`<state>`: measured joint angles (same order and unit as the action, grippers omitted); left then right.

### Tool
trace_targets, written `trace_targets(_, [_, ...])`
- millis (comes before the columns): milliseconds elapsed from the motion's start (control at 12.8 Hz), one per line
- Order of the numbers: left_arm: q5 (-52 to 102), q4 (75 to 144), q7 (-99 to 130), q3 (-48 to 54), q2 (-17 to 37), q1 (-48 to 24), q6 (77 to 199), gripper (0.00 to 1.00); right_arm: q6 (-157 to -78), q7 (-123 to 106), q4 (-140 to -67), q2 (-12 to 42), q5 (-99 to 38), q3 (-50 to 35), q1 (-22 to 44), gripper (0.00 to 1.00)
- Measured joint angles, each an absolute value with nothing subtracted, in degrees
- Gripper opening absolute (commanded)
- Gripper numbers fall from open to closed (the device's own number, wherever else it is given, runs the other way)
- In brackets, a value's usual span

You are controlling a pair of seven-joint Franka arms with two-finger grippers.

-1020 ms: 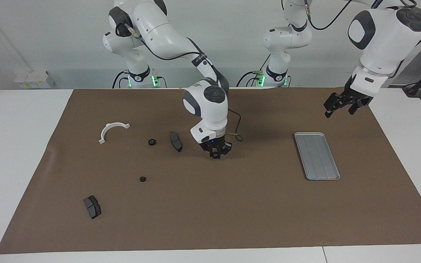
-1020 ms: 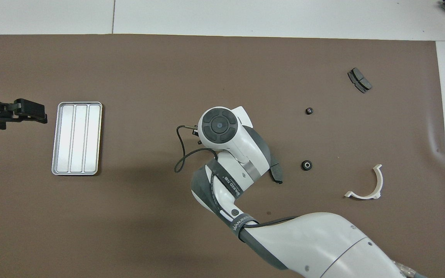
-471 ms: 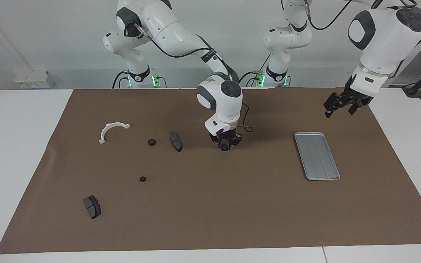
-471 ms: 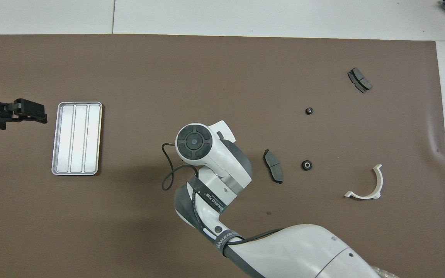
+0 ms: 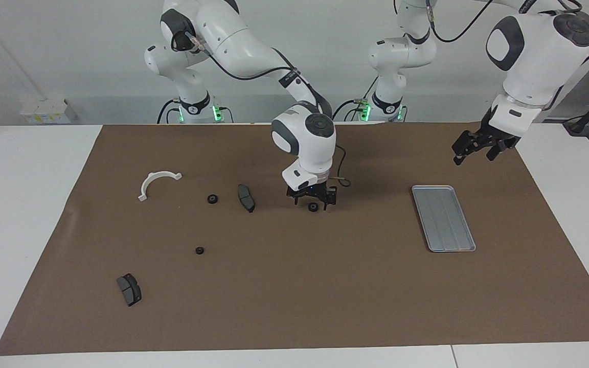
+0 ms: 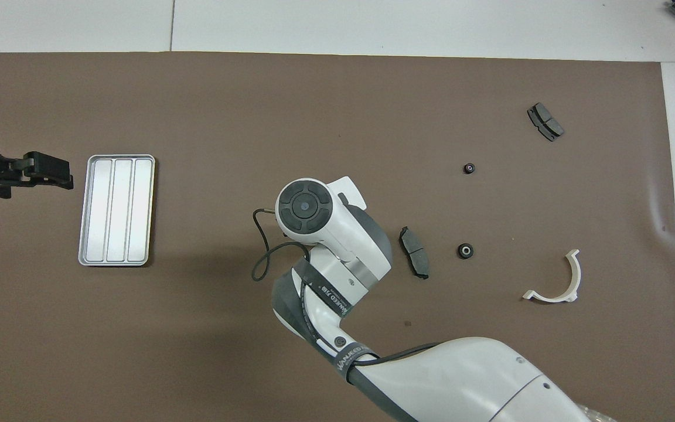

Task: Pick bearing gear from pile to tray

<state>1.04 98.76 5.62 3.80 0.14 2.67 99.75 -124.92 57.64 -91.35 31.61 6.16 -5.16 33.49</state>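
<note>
My right gripper [image 5: 313, 201] hangs low over the middle of the brown mat, open. A small black bearing gear [image 5: 313, 206] sits between its spread fingers, apparently resting on the mat. In the overhead view the right wrist hides both the gripper and this gear. The silver tray [image 5: 443, 218] [image 6: 116, 209] lies toward the left arm's end with nothing in it. My left gripper [image 5: 473, 148] [image 6: 50, 170] waits open in the air beside the tray. Two more black gears [image 5: 212, 199] [image 5: 200, 250] [image 6: 465, 251] [image 6: 469, 169] lie in the pile.
A dark brake pad [image 5: 246, 198] [image 6: 414, 260] lies close beside the right gripper. A second pad [image 5: 129, 289] [image 6: 545, 122] and a white half-ring bracket [image 5: 157, 183] [image 6: 557, 281] lie toward the right arm's end. A loose cable [image 6: 264, 258] loops off the right wrist.
The right gripper carried the gear a short way, then opened. The gear now sits free between its fingers. The left arm has stayed put.
</note>
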Motion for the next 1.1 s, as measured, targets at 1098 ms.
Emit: trace_targets(1098, [1.1, 107.9, 31.7, 5.0, 9.9, -19.0, 122.7, 1.00, -134.8, 22.1, -127.3, 4.9, 1.2, -5.2, 12.0, 1.00])
